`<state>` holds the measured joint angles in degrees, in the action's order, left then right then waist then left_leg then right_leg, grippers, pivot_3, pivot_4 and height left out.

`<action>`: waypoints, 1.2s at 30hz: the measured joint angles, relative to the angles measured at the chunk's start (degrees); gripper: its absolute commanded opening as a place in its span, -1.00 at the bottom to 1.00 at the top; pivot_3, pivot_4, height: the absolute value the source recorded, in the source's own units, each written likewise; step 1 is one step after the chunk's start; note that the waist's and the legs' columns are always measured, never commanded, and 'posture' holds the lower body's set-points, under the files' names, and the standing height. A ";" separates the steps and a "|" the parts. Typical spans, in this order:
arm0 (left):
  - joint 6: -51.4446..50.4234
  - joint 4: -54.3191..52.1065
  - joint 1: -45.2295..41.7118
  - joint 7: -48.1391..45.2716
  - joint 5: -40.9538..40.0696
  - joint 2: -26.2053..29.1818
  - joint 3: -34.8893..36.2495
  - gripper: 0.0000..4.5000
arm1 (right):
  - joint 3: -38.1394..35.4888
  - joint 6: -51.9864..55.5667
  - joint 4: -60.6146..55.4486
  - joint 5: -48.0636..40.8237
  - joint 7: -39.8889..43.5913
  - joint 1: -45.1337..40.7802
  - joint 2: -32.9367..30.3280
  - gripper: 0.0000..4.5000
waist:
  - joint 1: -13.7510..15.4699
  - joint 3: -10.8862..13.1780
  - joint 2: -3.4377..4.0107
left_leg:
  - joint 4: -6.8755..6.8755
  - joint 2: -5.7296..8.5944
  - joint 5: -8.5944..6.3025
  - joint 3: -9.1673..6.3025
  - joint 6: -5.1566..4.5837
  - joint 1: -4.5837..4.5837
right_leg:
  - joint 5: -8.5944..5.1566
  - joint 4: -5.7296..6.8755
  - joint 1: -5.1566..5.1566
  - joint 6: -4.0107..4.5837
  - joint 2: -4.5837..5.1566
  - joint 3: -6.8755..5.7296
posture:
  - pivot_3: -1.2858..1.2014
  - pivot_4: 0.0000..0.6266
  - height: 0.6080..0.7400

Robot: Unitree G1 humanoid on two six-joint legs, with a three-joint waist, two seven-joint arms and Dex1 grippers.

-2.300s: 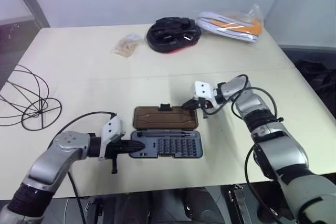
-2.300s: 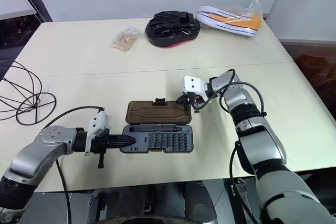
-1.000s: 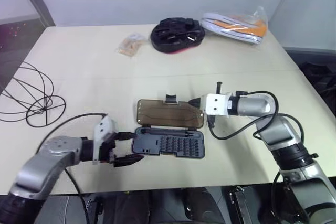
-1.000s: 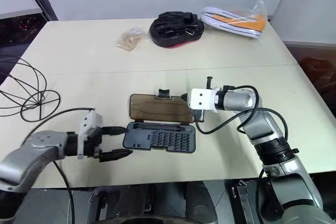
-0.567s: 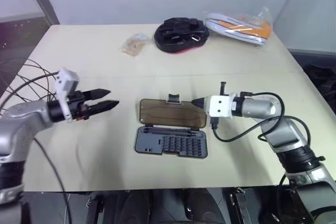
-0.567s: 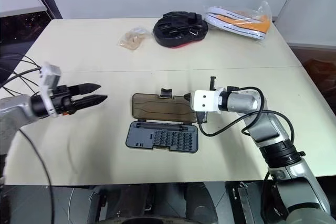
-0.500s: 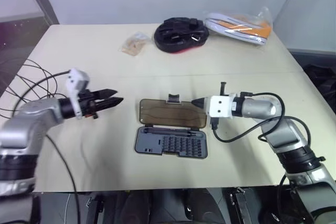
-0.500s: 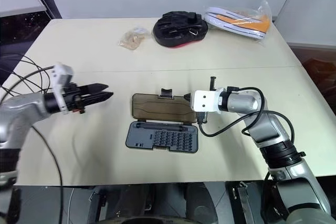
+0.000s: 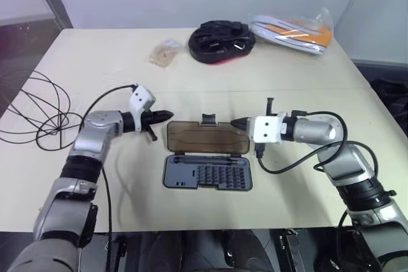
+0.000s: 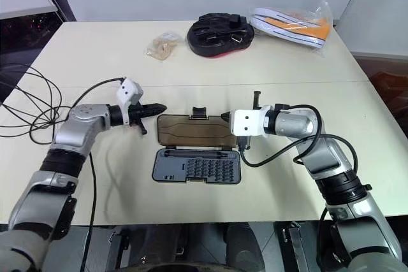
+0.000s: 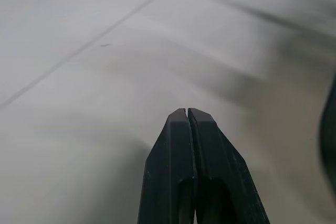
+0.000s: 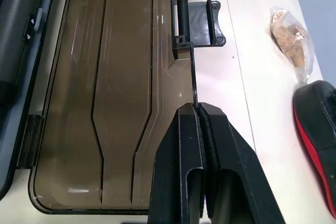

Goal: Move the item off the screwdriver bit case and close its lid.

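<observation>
Our left hand (image 9: pixel 167 116) has swung in from the case's near corner, now clenched empty beside the lid (image 9: pixel 207 138). It lies flat between both hands; our clenched right hand (image 9: pixel 236 123) hovers over its far-right edge. Wire-hoop ball (image 9: pixel 35 109) sits well left of the left hand.

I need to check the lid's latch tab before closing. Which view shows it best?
The right wrist view: the latch tab sits large, right beyond the shut right end effector. Both eye views show it small, on the lid's far edge.
</observation>
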<state>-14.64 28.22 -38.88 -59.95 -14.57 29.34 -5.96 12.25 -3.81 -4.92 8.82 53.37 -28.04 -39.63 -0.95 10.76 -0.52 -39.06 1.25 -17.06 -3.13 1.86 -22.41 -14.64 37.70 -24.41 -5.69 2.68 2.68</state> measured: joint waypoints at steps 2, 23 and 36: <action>-1.27 -0.61 0.07 -1.93 -0.63 -0.90 -0.19 -0.99 | 0.00 0.46 -0.42 0.00 0.00 0.03 0.00 -1.00 | -0.01 0.00 0.00 | 0.00 -0.01 0.00 0.00 0.00 0.00 | 0.00 0.00 0.00 0.00 -0.01 0.00 | 0.03 -0.52 1.00; -2.44 -3.55 0.91 -8.96 0.39 -1.30 -1.98 -1.00 | -8.99 20.91 -19.34 -14.28 4.47 2.56 -4.40 0.30 | 0.35 0.00 -0.01 | -0.03 -0.08 -0.01 -0.14 -0.01 -0.05 | 0.00 -0.04 0.05 -0.01 0.04 -0.03 | 0.03 -0.52 1.00; -13.62 -26.45 1.88 -20.52 -7.62 5.34 -3.85 -1.00 | -38.93 45.51 -36.16 -45.91 19.28 34.41 -19.16 0.30 | -0.13 0.00 -0.03 | -0.01 -0.19 -0.12 -0.12 -0.21 0.16 | -0.01 -0.29 0.43 -0.04 -0.02 -0.10 | 0.03 -0.52 1.00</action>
<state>-28.26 1.77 -37.00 -80.47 -22.18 34.67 -9.82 -26.68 41.70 -41.09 -37.09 72.65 6.36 -58.79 -1.08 10.77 -0.55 -39.08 1.06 -17.18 -3.25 1.66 -22.25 -14.65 37.42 -23.98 -5.73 2.66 2.59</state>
